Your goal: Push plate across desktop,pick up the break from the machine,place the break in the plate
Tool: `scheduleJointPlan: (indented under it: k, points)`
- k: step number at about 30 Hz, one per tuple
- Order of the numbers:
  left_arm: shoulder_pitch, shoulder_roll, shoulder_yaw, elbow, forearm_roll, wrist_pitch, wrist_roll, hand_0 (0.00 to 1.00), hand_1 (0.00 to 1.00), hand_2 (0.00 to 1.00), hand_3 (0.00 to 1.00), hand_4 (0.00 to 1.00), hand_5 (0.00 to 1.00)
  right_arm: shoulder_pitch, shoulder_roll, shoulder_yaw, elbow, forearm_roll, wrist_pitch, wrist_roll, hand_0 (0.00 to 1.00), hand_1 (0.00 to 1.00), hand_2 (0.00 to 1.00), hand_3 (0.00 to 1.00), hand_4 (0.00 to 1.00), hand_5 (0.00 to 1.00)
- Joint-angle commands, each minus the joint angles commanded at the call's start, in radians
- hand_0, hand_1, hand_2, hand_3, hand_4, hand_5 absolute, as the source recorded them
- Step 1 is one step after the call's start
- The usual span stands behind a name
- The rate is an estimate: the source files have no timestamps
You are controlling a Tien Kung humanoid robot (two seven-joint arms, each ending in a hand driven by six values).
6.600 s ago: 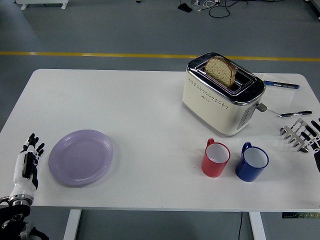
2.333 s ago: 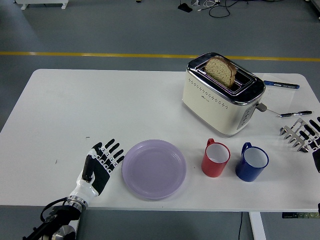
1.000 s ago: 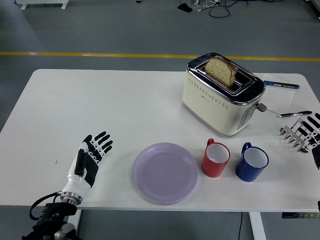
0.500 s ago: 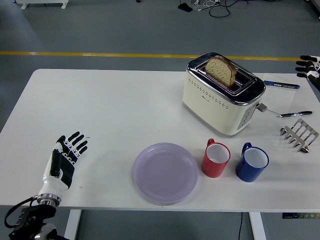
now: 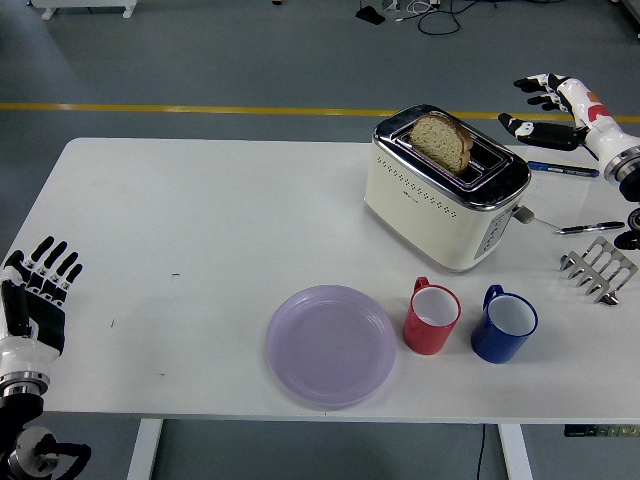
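Nearest the table's front edge, the lilac plate (image 5: 331,346) is found parked just left of the red mug (image 5: 431,316), with the blue mug (image 5: 504,324) beside that again. Over the last seconds the plate has been slid from the far left of the table to this spot, and for the past second it has not been shifted at all, so the push is judged finished.

At the lower left, the left hand (image 5: 33,296) has been drawn right back to the table's corner. Its fingers are spread flat and nothing is held. Well apart from the plate now, it looks to be retired from the job.

Further back on the right, a metal toast rack (image 5: 598,268) and a pen (image 5: 589,228) lie untouched. The cream toaster (image 5: 446,188) stands behind the mugs, and the slice of bread (image 5: 443,141) is seen upright in its slot, half raised.

Farthest off, the right hand (image 5: 557,108) has been lifted from its rest near the rack and is now held in the air, right of the toaster and clear of it. Its fingers are wide, thumb opposed, holding nothing. The pick-up of the bread is judged to be starting; a leftward, downward reach onto the slice is what remains.
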Motion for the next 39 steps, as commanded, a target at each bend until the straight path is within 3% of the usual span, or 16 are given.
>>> scheduleJointPlan:
  k: [8, 15, 20, 27, 29, 33, 34, 39]
  points:
    - [-0.012, 0.000, 0.004, 0.003, 0.010, -0.001, 0.002, 0.780, 0.767, 0.795, 0.749, 0.516, 0.998, 0.181, 0.083, -0.139, -0.172, -0.142, 0.016, -0.047, 0.878, 0.852, 0.893, 0.879, 0.787, 0.381]
    - [-0.020, 0.000, 0.014, 0.007, 0.014, -0.001, 0.003, 0.780, 0.767, 0.796, 0.749, 0.513, 0.998, 0.298, 0.154, -0.237, -0.298, -0.172, 0.070, -0.095, 0.887, 0.856, 0.899, 0.876, 0.806, 0.390]
    - [-0.024, 0.000, 0.024, 0.011, 0.015, -0.002, 0.002, 0.779, 0.766, 0.794, 0.749, 0.513, 0.998, 0.361, 0.200, -0.313, -0.392, -0.147, 0.116, -0.118, 0.886, 0.849, 0.888, 0.871, 0.809, 0.390]
    - [-0.028, 0.000, 0.044, 0.013, 0.016, -0.004, 0.001, 0.778, 0.765, 0.792, 0.750, 0.510, 0.998, 0.429, 0.254, -0.411, -0.527, -0.092, 0.135, -0.127, 0.868, 0.832, 0.858, 0.856, 0.824, 0.400]
    - [-0.029, 0.001, 0.052, 0.015, 0.016, -0.004, 0.001, 0.778, 0.765, 0.792, 0.751, 0.508, 0.998, 0.448, 0.271, -0.442, -0.562, -0.077, 0.135, -0.131, 0.838, 0.799, 0.801, 0.814, 0.834, 0.410]
    - [-0.033, 0.003, 0.067, 0.018, 0.014, -0.004, 0.000, 0.778, 0.765, 0.792, 0.751, 0.508, 0.998, 0.476, 0.303, -0.516, -0.641, -0.021, 0.117, -0.133, 0.838, 0.799, 0.801, 0.814, 0.834, 0.410]
    - [-0.034, 0.004, 0.071, 0.019, 0.013, -0.004, 0.000, 0.777, 0.764, 0.792, 0.751, 0.507, 0.998, 0.480, 0.308, -0.544, -0.656, 0.007, 0.099, -0.125, 0.776, 0.720, 0.686, 0.746, 0.829, 0.404]
    - [-0.049, 0.001, 0.092, 0.036, 0.009, -0.006, -0.005, 0.777, 0.764, 0.792, 0.751, 0.507, 0.998, 0.483, 0.318, -0.647, -0.706, 0.126, -0.007, -0.077, 0.776, 0.720, 0.686, 0.746, 0.829, 0.404]
